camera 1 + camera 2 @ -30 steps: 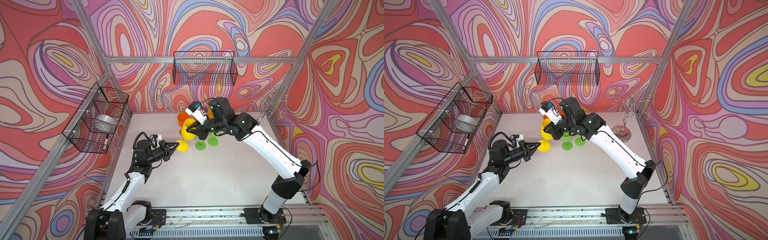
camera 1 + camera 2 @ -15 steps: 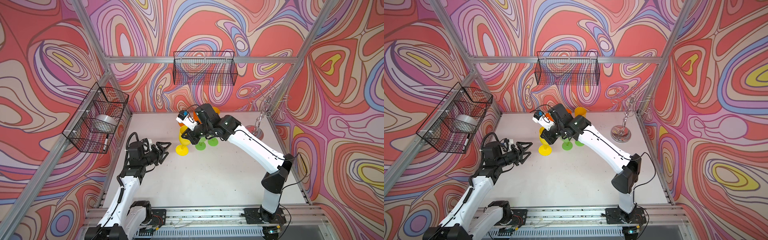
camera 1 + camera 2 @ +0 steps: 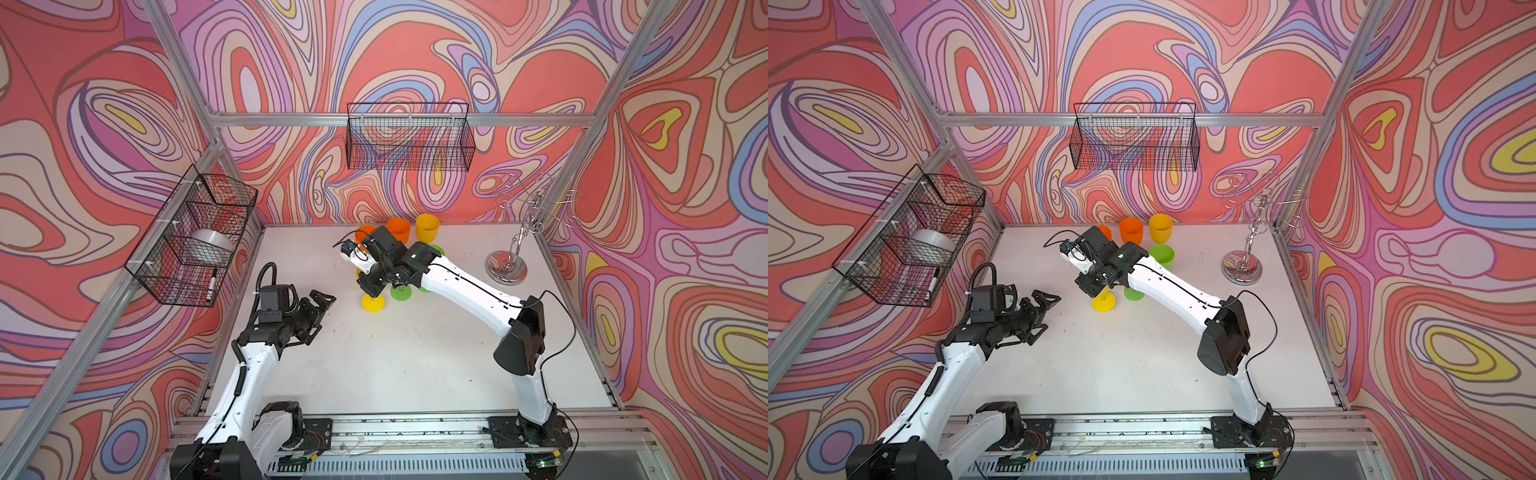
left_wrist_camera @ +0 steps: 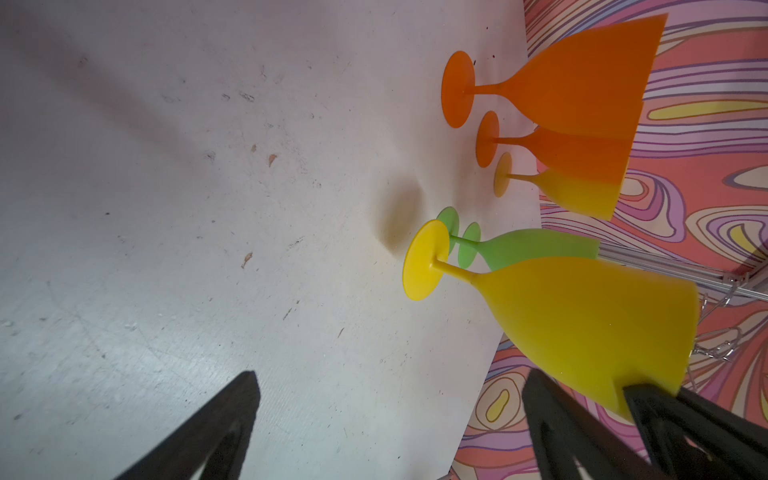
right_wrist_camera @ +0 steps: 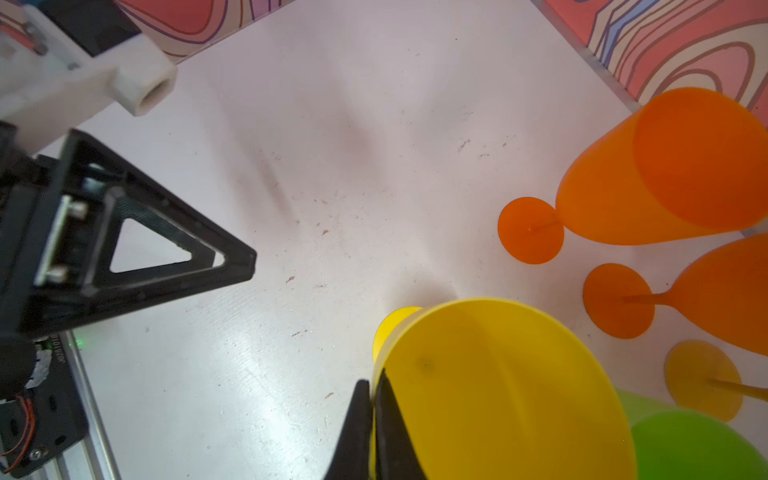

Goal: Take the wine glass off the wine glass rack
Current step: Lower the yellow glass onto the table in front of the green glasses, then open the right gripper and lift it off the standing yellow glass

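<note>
A: What changed since the earlier frame?

B: My left gripper (image 3: 322, 300) was clenched beside the yellow foot a second ago — now its black fingers (image 4: 216, 432) stand spread wide with nothing between them, and my left arm has pulled back toward the left wall. My right arm has swung left and lower; it was higher over the glasses before.

A: Right gripper (image 5: 371, 419)?

B: Clamped on the rim of the yellow wine glass (image 5: 498, 390), one finger inside the bowl, one outside, the thin plastic wall pinched between them. The wrist view shows that plainly.

A: Where is the glass?

B: Its round yellow foot (image 3: 372, 302) is just above the white table (image 3: 415, 365). I can't tell whether it's tilted. Off the rack, well left of it.

A: The rack?

B: Wine glass rack (image 3: 507, 266) at the back right corner — shiny chrome wire, round mirrored base, twisted stem, looped arms at the top with no glasses on them.

A: Other stuff?

B: Two orange glasses (image 4: 582, 83), an amber one (image 4: 577, 193) and green glasses (image 3: 1160, 257) clustered behind the yellow one, all matte translucent plastic, flared bowls, thin stems, flat disc feet. Table top is scuffed and speckled. Two black wire mesh baskets (image 3: 409, 137) on the walls.
</note>
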Tool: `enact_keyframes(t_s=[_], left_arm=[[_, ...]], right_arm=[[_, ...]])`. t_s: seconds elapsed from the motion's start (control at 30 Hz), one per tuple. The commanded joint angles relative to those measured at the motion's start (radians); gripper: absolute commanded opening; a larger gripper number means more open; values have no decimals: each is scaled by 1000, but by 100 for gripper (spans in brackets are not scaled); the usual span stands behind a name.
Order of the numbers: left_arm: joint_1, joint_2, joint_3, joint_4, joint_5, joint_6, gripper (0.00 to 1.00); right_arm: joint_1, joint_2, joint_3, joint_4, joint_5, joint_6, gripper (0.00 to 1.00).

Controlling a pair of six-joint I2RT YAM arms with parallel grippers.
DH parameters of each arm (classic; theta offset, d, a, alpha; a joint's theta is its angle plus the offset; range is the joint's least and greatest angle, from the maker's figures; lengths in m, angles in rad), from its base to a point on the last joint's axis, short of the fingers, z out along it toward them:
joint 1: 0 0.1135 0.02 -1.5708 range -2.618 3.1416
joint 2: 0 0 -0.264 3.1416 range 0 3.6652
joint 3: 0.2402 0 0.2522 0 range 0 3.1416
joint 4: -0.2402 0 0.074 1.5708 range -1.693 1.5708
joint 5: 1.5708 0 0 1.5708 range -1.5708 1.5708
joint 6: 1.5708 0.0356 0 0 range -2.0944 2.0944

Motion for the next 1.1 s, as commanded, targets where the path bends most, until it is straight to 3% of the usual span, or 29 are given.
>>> enact_keyframes(t_s=[0.0,0.53,0.7,0.9,1.07], left_arm=[[6,12,37,-33,-21,28,99],[11,1,7,30,-12,-3,98],[14,12,29,27,-21,18,99],[16,28,96,3,-63,79,100],[16,19,179,-48,-140,161,100]], right_arm=[[2,19,3,72,54,-21,0],[-3,121,-35,204,74,-38,0],[-11,100,-35,202,46,-43,39],[-12,9,-59,222,43,-53,63],[-21,-160,-190,326,62,-43,77]])
